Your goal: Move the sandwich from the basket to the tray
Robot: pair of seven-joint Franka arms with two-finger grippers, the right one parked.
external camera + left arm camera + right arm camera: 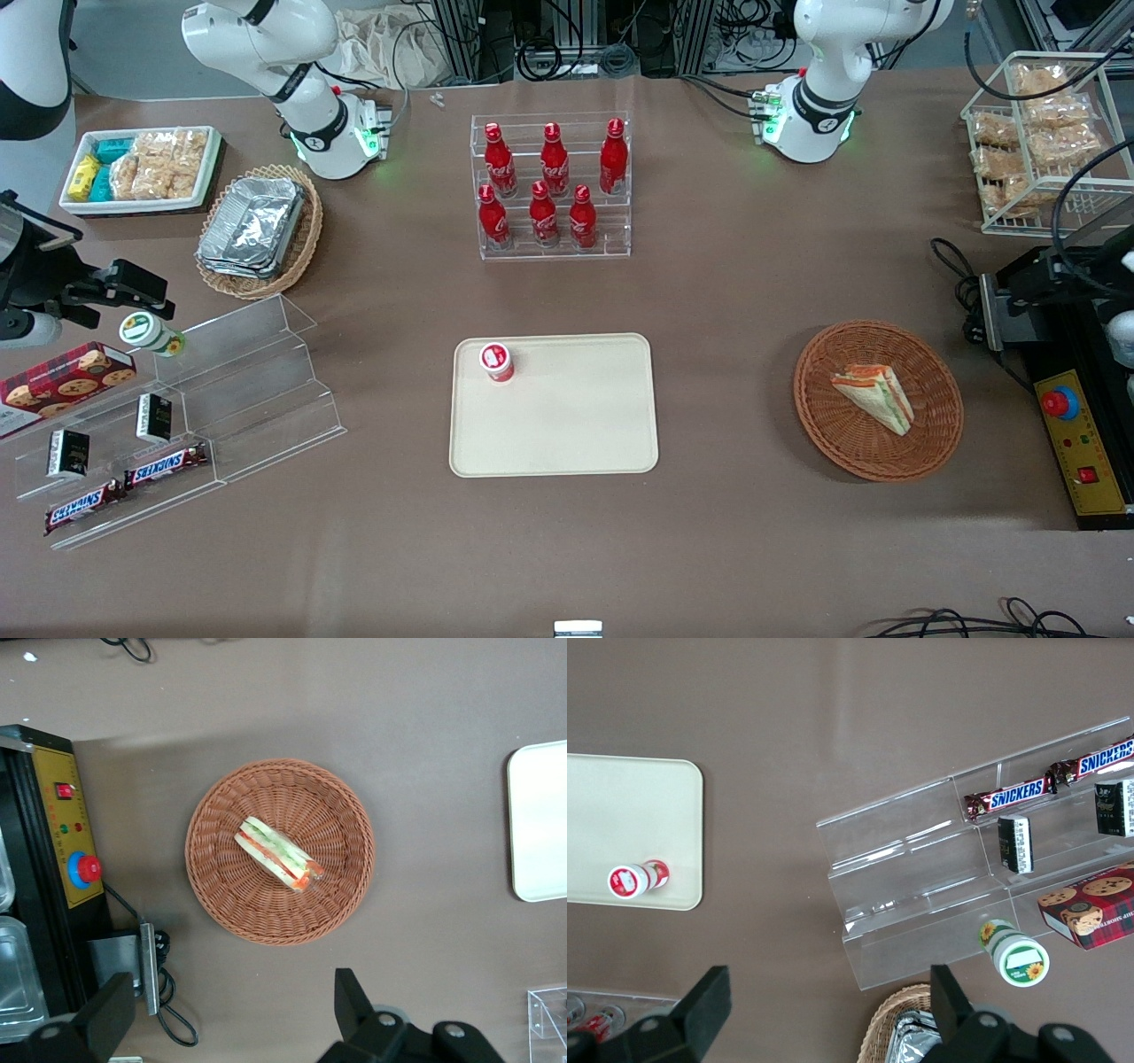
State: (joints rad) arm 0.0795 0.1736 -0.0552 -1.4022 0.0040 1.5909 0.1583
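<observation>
Sandwich (874, 397): triangular wedge in clear wrap, pale bread with green, orange-red and white layers. Lies on its side inside the basket (828, 432), slightly off centre, long axis running roughly from 10 to 4 o'clock in the front view.

Basket: round, shallow, reddish-brown woven wicker; sits on the brown table toward the working arm's end.

Tray (567, 443): flat cream-beige plastic rectangle, rounded corners, low raised rim; well apart from the basket. A small red bottle (497, 361) with a white cap stands in its corner at about 10 o'clock.

Gripper (235, 1014): two dark fingers (353, 998) spread wide, holding nothing; it hangs above bare table just outside the basket rim, clear of the sandwich.
</observation>
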